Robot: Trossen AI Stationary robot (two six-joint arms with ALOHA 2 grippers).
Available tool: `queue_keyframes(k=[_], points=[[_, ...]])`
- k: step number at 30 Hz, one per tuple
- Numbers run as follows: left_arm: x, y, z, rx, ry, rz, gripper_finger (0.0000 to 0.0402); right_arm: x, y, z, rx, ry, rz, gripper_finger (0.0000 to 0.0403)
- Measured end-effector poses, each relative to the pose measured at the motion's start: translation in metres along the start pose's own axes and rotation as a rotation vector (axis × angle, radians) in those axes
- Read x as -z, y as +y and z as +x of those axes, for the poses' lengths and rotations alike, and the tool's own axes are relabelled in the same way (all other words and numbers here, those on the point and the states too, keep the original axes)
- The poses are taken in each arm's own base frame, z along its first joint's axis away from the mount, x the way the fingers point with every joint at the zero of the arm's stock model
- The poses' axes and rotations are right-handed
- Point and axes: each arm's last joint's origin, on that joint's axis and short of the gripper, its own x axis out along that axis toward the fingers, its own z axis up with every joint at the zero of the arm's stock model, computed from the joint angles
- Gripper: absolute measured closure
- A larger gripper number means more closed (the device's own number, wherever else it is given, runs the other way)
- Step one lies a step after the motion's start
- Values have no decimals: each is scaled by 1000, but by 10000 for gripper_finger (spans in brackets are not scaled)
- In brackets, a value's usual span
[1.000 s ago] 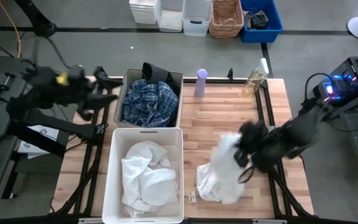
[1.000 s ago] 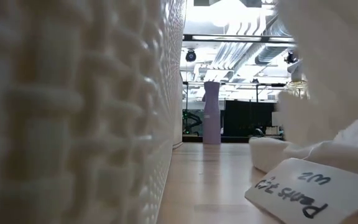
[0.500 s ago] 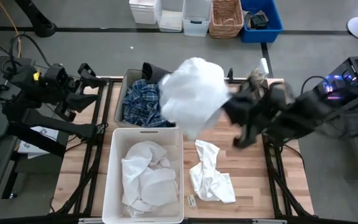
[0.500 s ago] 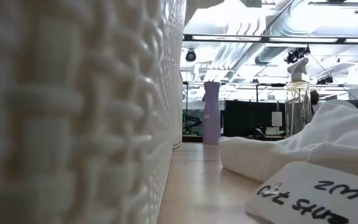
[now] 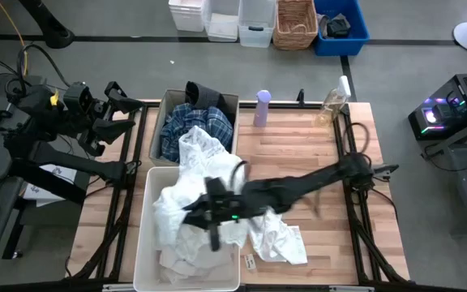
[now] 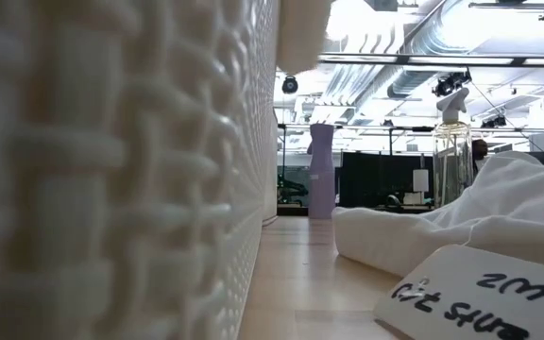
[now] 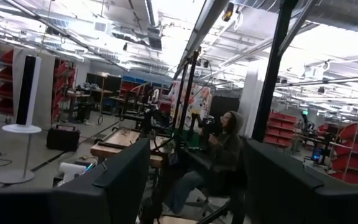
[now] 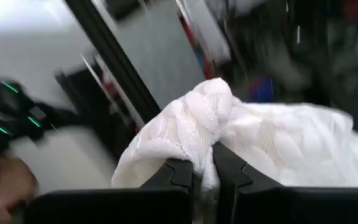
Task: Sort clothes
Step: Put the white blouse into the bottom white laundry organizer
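Observation:
My right gripper (image 5: 209, 212) is shut on a white textured garment (image 5: 191, 174) above the white bin (image 5: 143, 243), which holds more white clothes (image 5: 186, 258). The held garment also shows in the right wrist view (image 8: 260, 143) and at the top of the low view (image 6: 302, 28). A second white garment (image 5: 276, 240) lies flat on the table right of the bin. A grey bin (image 5: 159, 122) at the far left holds the blue-and-white plaid garment (image 5: 183, 130) and a dark one (image 5: 203, 94). My left gripper (image 5: 122, 109) is open and empty, off the table's far left corner. My right gripper pinches a bunched fold of the white garment (image 8: 205, 146) between its two fingers (image 8: 180, 175). The arm reaches in high from the table's right. The cloth spreads slack past the fingers, over the white bin and across the grey bin's near edge (image 5: 197, 150).
A lilac bottle (image 5: 262, 108) and a clear spray bottle (image 5: 331, 104) stand at the table's far edge. A white paper tag (image 6: 480, 295) lies near the flat garment. Baskets and boxes (image 5: 294, 23) stand on the floor beyond the table. A person sits in the room (image 7: 219, 146).
My right gripper has lifted one white garment from the table's right half, swung it up and toward the far edge, then down and left over the white bin. The garment has opened out and now drapes over the bins. The other white garment stays on the table.

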Motion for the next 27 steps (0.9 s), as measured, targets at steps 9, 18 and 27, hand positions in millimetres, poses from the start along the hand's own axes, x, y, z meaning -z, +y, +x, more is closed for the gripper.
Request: queue_keyframes(k=[9,18,27], points=[[6,1,11,-13,33,-26,154,149,-87,31,238,737,204,388],[14,2,25,-21,74,-23,154,212,-103,25,268,1063,417,388],[19,2,33,-29,94,-15,154,181,-98,14,292,1041,217,262]])
